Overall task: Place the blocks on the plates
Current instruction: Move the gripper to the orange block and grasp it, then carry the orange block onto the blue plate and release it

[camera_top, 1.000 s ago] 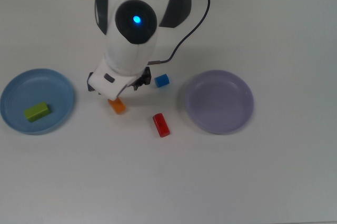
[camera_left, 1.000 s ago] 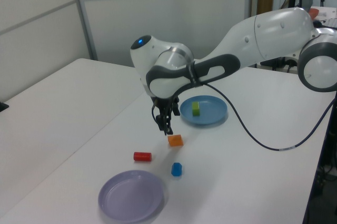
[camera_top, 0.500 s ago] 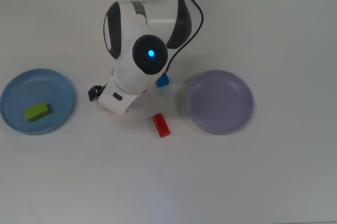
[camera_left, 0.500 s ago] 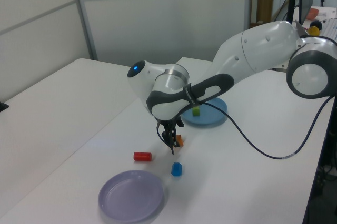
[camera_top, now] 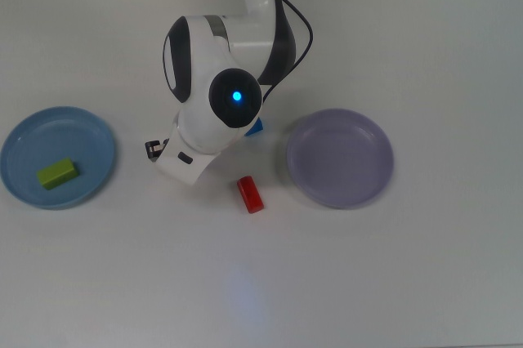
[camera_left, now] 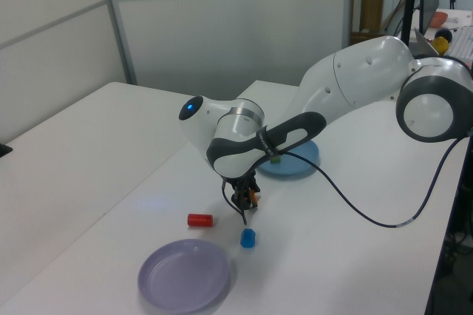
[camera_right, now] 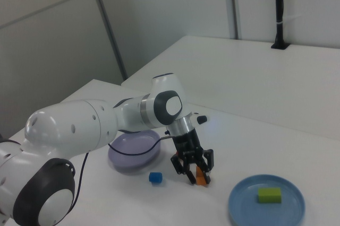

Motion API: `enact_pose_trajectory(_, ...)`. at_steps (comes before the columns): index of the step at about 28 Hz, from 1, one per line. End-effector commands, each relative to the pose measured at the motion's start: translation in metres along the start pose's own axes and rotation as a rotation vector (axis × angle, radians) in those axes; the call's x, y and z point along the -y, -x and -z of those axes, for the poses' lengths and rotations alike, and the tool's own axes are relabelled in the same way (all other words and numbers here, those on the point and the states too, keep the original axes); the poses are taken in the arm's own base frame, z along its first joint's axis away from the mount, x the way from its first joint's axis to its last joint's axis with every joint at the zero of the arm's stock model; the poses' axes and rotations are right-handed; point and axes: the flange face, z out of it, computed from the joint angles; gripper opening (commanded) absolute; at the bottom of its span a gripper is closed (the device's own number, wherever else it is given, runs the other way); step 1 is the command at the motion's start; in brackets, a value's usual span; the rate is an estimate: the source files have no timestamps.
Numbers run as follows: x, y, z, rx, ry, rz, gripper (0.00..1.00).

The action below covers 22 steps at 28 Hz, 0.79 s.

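1. The gripper (camera_right: 194, 175) is down at the desk (camera_top: 425, 266) with its fingers half open on either side of the orange block (camera_right: 200, 176); the right view shows the block in the gap between them, sitting on the desk
2. The arm's white body covers the orange block completely in the top view, and it also hides part of the blue block (camera_top: 256, 127)
3. The green block (camera_top: 56, 173) lies on the light blue plate (camera_top: 90, 131) near the top view's left edge of the desk
4. The red block (camera_top: 250, 194) lies bare on the desk between gripper and lavender plate (camera_top: 339, 123), which has nothing on it
5. A black cable (camera_left: 355, 204) loops off the arm above the desk
6. The desk is plain white, with grey wall panels (camera_left: 222, 26) behind in the left view
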Motion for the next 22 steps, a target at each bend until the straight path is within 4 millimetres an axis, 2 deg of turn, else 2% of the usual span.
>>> enact_pose_trajectory(1, -0.001, -0.004, -0.001, -0.017, 0.018, 0.023, 0.0)
enact_pose_trajectory(9, -0.003, -0.005, 0.004, -0.025, 0.02, 0.023, 0.0)
enact_pose_trajectory(12, -0.006, -0.003, 0.013, -0.039, 0.02, 0.01, 0.0)
enact_pose_trajectory(14, -0.013, -0.001, 0.027, -0.063, 0.022, -0.012, 0.0)
enact_pose_trajectory(18, -0.037, 0.006, 0.047, -0.103, -0.022, -0.073, 0.0)
enact_pose_trajectory(22, -0.083, 0.022, 0.041, -0.097, -0.043, -0.164, 0.0)
